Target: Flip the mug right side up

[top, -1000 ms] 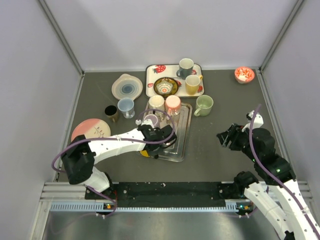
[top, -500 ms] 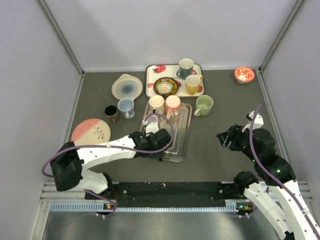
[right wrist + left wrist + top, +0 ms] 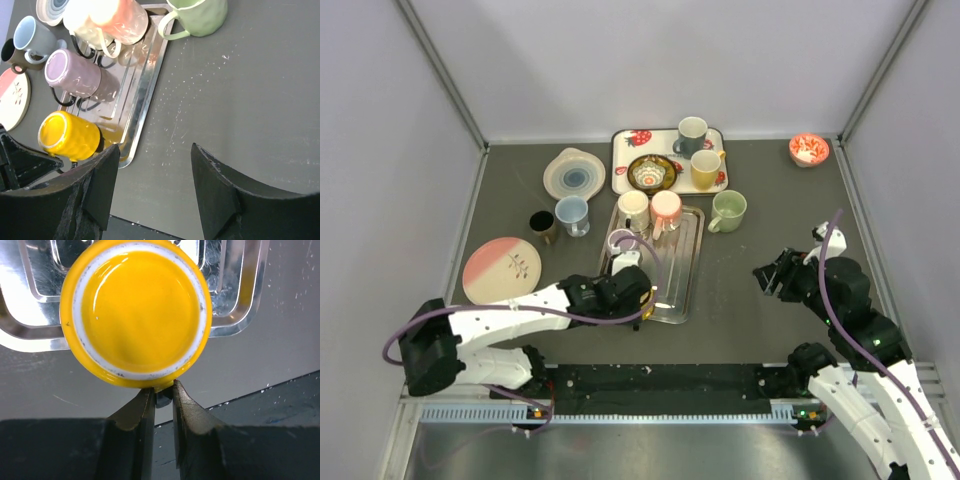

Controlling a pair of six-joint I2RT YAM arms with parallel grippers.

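Left claw (image 3: 162, 390) is clenching the handle of the yellow mug (image 3: 135, 310), which is lying sideways just ahead. Right claw (image 3: 155, 155) is hovering released.

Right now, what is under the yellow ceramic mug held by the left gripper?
The near end of the shiny metal tray and grey table show around the yellow ceramic mug. The patch directly beneath it is covered.
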